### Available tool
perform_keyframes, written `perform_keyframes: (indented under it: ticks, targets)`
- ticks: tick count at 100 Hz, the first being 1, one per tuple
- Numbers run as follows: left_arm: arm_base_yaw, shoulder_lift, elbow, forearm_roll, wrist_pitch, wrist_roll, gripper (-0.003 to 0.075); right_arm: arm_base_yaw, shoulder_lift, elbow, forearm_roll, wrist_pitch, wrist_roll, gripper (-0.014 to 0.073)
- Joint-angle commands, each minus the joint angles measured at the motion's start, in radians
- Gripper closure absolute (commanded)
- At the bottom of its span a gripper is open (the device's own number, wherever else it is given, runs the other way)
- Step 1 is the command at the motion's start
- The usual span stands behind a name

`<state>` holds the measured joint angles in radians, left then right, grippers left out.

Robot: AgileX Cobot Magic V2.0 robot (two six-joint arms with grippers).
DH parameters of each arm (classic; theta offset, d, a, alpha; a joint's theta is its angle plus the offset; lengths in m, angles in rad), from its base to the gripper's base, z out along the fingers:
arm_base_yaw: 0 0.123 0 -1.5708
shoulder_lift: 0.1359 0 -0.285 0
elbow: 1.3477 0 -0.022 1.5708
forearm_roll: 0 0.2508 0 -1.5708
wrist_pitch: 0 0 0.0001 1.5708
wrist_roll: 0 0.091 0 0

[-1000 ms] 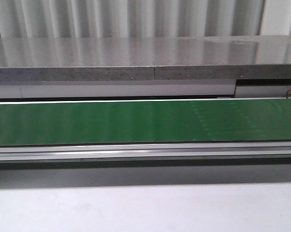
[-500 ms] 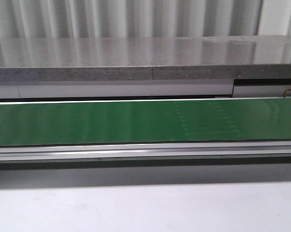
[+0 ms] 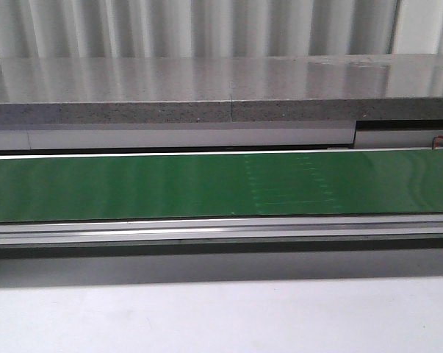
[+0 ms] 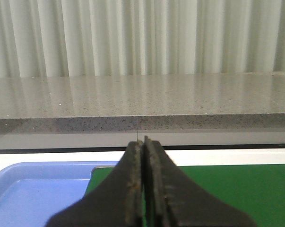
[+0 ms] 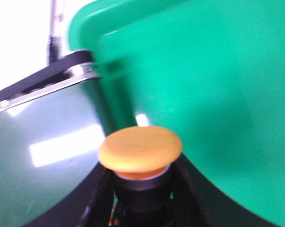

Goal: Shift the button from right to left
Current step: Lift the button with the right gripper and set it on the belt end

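Observation:
In the right wrist view the button (image 5: 140, 150) shows its orange round cap and a dark collar below it; its blue body is hidden. My right gripper (image 5: 141, 196) is shut on it, a black finger on each side, held over the edge of a green tray (image 5: 218, 80) and the dark green belt (image 5: 43, 156). In the left wrist view my left gripper (image 4: 142, 156) is shut and empty, its fingers pressed together above the green belt (image 4: 237, 184), beside a blue tray (image 4: 33, 189). Neither gripper nor the button shows in the front view.
The front view shows the long green conveyor belt (image 3: 206, 184) with a faint patch of marks (image 3: 287, 180), a metal rail (image 3: 221, 232) in front, a grey speckled counter (image 3: 206, 95) behind, and white table surface (image 3: 221, 316) nearest.
The faint patch of marks on the belt has shifted to the left in the front view. Nothing else there has changed.

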<state>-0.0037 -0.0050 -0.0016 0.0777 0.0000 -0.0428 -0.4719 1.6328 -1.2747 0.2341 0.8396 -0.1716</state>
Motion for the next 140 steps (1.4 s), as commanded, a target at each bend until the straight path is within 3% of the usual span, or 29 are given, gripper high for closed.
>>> perform_keyframes:
  ticks: [1,30,61,106,140]
  targets:
    - [0.001,-0.035,0.025,-0.001,-0.086,-0.008,0.074,0.038,-0.06,-0.033,0.009,0.01,-0.016,0.0398]
    - [0.001,-0.035,0.025,-0.001,-0.086,-0.008,0.074,0.171,-0.024,-0.033,0.006,0.02,-0.016,0.0398]
    - [0.001,-0.035,0.025,-0.001,-0.086,-0.008,0.074,0.212,0.048,-0.033,0.007,0.025,-0.016,0.0391]
    - [0.001,-0.035,0.025,-0.001,-0.086,-0.008,0.074,0.212,0.056,-0.038,0.007,0.028,-0.016,0.003]
    - [0.001,-0.035,0.025,-0.001,-0.086,-0.008,0.074,0.264,-0.122,-0.049,0.046,-0.054,-0.058,0.0011]
